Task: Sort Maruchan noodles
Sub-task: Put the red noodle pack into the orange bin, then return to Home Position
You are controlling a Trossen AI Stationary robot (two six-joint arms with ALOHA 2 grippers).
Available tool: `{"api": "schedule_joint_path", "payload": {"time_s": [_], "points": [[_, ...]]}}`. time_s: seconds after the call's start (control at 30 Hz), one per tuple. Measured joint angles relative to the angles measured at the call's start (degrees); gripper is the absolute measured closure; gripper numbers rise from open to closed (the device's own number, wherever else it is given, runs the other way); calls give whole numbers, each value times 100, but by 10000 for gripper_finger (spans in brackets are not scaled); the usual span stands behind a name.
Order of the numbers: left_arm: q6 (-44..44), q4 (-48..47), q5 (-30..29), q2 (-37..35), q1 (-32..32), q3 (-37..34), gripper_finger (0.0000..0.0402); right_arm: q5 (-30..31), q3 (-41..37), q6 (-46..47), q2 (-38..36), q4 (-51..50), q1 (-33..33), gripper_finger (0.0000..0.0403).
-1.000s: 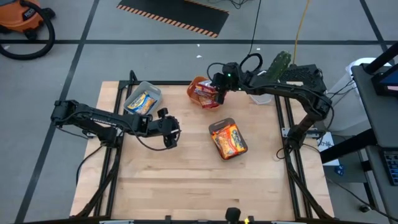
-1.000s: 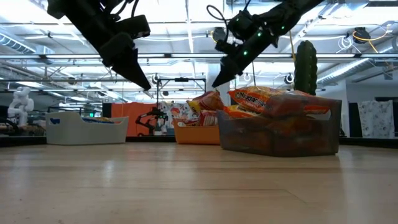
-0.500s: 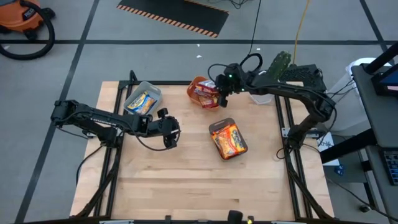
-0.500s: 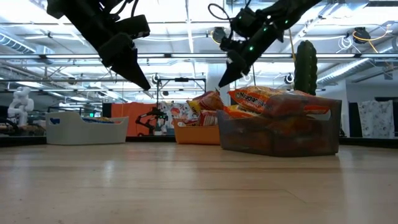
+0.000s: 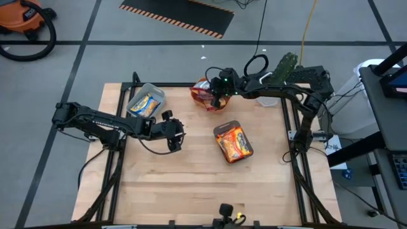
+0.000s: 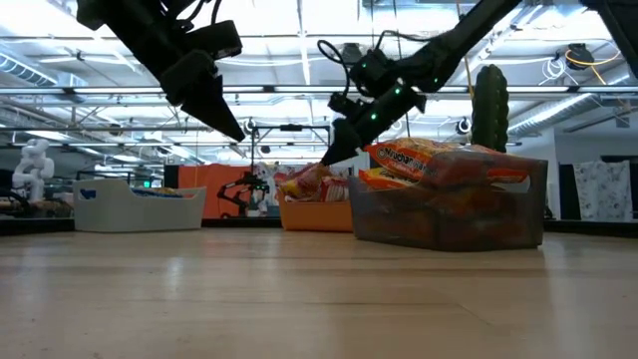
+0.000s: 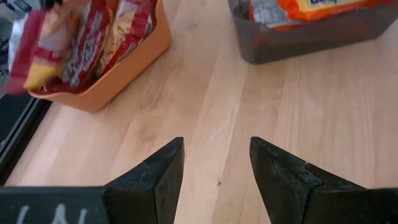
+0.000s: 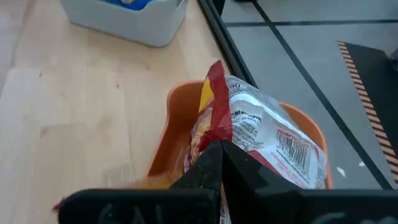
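Noodle packets (image 5: 234,142) fill 3 trays (image 5: 138,95); right claw (image 8: 217,163) clamped on red packet (image 8: 261,134), left claw (image 7: 216,168) apart.

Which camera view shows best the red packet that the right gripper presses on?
The right wrist view: the red packet fills it, standing on edge in the orange tray, with the shut right gripper against it. The high view shows it small and partly under the arm. The low view shows a sliver. The left wrist view shows the tray's packets from the side.

Red-and-white packets (image 8: 261,140) fill the orange tray (image 5: 205,104); orange packets (image 5: 234,142), apparently, the dark grey tray (image 6: 449,214).
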Motion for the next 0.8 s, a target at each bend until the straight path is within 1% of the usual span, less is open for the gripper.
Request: {"api": "schedule_joint_path", "payload": {"time_s": [0.1, 0.17, 0.33, 0.57, 0.7, 0.8], "points": [[7, 81, 0, 0, 0, 0, 211, -40, 2, 107, 226, 297, -61, 401], [-2, 68, 0, 0, 0, 0, 211, -70, 2, 139, 300, 311, -78, 401], [-30, 32, 0, 0, -9, 0, 211, 79, 0, 118, 126, 68, -67, 401], [-24, -1, 0, 0, -10, 0, 211, 177, -7, 172, -852, -667, 10, 401], [-2, -1, 1, -33, -11, -4, 211, 104, -9, 180, -1361, -1273, 202, 401], [-2, -44, 2, -187, -45, -4, 211, 94, -53, 248, -1736, -1770, 411, 401]]}}
